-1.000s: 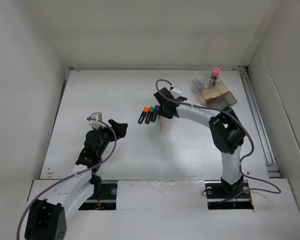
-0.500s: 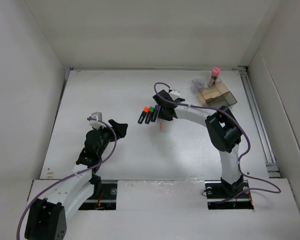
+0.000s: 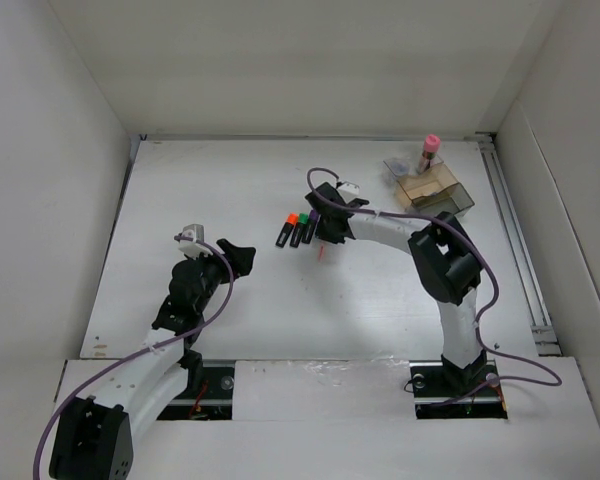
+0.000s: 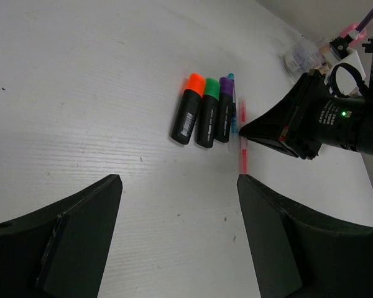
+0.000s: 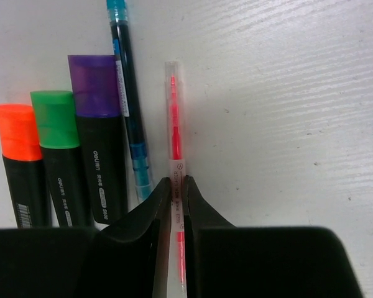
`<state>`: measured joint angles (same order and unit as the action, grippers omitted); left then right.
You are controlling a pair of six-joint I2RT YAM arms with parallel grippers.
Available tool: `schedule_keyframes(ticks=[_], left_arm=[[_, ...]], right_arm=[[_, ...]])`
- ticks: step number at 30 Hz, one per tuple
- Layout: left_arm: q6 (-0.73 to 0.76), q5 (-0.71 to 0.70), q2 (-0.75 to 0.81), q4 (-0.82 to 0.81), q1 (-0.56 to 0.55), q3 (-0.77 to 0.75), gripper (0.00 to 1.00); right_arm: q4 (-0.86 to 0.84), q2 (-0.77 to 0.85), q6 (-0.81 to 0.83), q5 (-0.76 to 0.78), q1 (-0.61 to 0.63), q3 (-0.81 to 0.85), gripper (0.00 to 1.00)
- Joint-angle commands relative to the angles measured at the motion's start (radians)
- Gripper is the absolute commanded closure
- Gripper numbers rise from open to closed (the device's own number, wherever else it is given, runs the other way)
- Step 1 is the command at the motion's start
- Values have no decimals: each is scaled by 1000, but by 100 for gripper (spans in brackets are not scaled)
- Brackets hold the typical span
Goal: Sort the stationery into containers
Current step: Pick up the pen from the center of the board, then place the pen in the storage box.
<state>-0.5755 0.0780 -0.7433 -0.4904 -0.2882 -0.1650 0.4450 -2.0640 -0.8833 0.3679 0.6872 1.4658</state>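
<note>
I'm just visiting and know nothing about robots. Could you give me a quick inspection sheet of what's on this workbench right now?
Surface: white table, a few dark specks.
Job's things: orange highlighter, green highlighter and purple highlighter lie side by side, with the blue pen and pink pen beside them; tinted box at far right, with a pink-capped item standing at it.
Clutter: small clear plastic item beside the box, too small to identify.
Grippers: right gripper has its fingers closed on the pink pen; left gripper open, holding nothing.
Cables: purple cable loops along each arm.
Surroundings: white walls on three sides.
</note>
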Motion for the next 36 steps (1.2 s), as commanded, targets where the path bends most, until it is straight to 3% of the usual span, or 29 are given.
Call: schedule_keyframes(ticks=[1,6,9,12,14,17,23,29,36], left_arm=[[-3,8,2,-50,-3,2,28],[-3,17,-17,-50,-3,2,28],[-3,17,-27,-62,-3,2,28],[-3,17,-37,-62,-3,2,28],[-3,17,-37,-62,-3,2,28],[-3,17,-50,-71,-3,2,28],[-3,26,-131,-103,-3,-19,28],[-3,26,-131,-112,-3,-28,28],[-3,26,-122,-112,-3,-19,28]], right_arm=[[6,44,-13,40,-18,-42,99],[6,178,6,51,-113,-84,100],[-18,271,6,-4,-251,-84,100],[-104,317,-31,-176,-463,-111,100],[-161,317,-71,-399,-628,-140,100],[-222,308,-126,-556,-751,-162,100],[-229,223,-175,-622,-827,-110,100],[-276,167,-235,-661,-827,-110,100],[-296,157,-285,-618,-827,-119,100]])
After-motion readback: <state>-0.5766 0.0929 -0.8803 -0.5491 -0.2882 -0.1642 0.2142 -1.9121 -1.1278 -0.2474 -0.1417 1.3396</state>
